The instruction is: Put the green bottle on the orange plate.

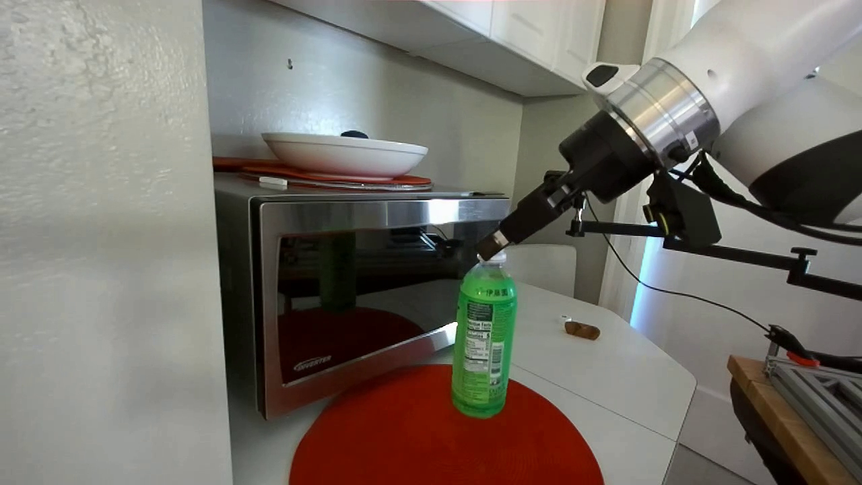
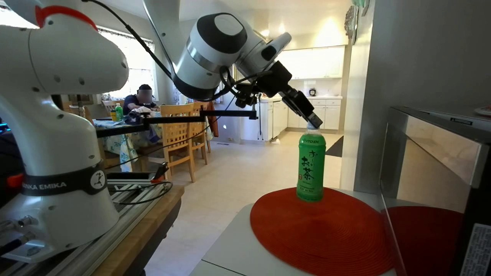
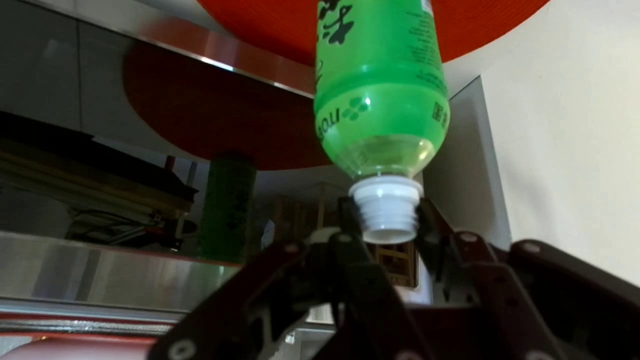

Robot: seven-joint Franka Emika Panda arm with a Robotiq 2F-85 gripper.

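My gripper (image 3: 386, 215) is shut on the white neck of the green bottle (image 3: 382, 65), one finger on each side of it in the wrist view. Bright green with a printed label, the bottle hangs or stands nearly upright, base down, in both exterior views (image 1: 485, 337) (image 2: 311, 165). Its base appears over the orange plate (image 1: 404, 438), a large flat red-orange disc, toward the far rim of that plate (image 2: 326, 234) in an exterior view. Whether base and plate touch, I cannot tell. From above, the gripper (image 1: 493, 249) slants down onto the bottle's top.
Beside the plate stands a microwave (image 1: 363, 310), its glass door mirroring bottle and plate. A white bowl (image 1: 343, 155) rests on top of it. Farther along the white table lies a small brown object (image 1: 582, 330). A person (image 2: 144, 99) sits at a table in the background.
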